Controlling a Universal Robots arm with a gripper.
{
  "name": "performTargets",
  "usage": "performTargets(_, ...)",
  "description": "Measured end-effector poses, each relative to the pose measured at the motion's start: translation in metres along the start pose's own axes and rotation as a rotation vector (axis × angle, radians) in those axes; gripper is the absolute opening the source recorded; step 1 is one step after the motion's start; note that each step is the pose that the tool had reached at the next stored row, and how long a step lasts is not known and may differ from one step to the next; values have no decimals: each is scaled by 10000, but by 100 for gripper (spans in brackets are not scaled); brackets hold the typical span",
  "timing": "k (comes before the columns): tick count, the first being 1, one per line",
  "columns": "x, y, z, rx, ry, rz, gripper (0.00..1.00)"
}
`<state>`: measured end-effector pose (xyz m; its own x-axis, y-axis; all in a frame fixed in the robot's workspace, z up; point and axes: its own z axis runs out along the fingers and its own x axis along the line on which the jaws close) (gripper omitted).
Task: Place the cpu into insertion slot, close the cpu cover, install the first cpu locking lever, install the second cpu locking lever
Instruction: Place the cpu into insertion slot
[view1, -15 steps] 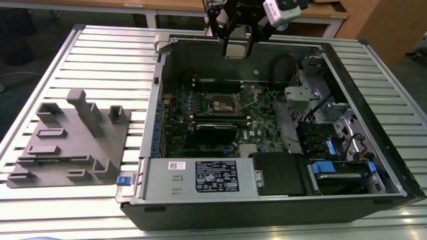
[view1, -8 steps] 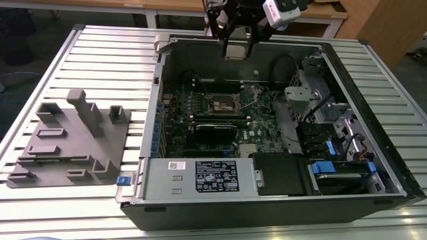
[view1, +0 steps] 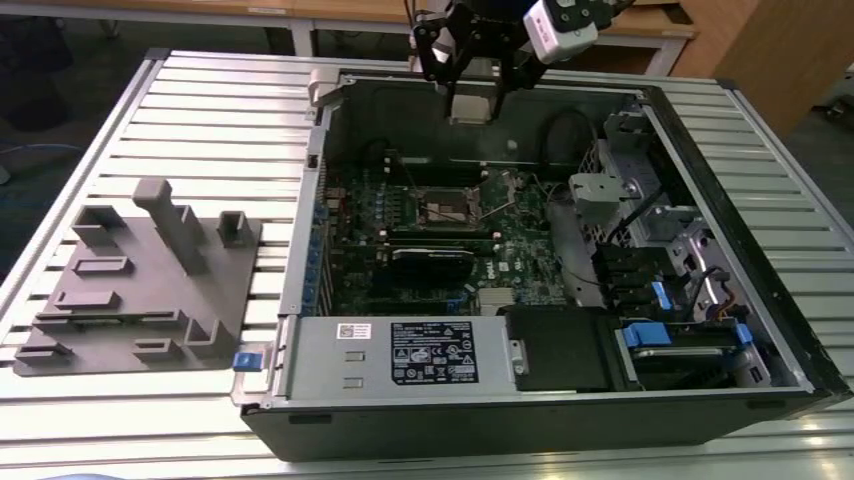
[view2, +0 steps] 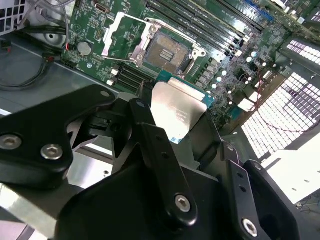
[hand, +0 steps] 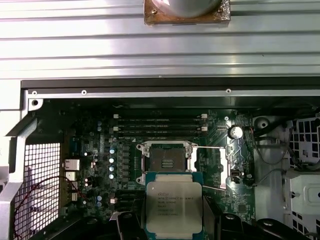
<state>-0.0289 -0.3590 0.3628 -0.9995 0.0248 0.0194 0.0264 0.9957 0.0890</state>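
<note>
A: One part in hand: gripper (view1: 470, 102) pinches the cpu (hand: 173, 207) between its fingers, metal face showing in both wrist views.
B: Target?
A: Bare insertion slot (hand: 165, 162), at 6 o'clock of the gripper in the exterior view, well apart. Its cpu cover (view2: 120, 31) looks swung open.
B: Judgement: square the cpu edges to the slot, lower it level, release without pressing.

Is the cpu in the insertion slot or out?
Out. The insertion slot lies bare, and the gripper holds the cpu apart from it.
</note>
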Motion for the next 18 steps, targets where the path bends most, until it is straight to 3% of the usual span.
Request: performTargets(18,-1,-4,49,-2,-11,-1,54)
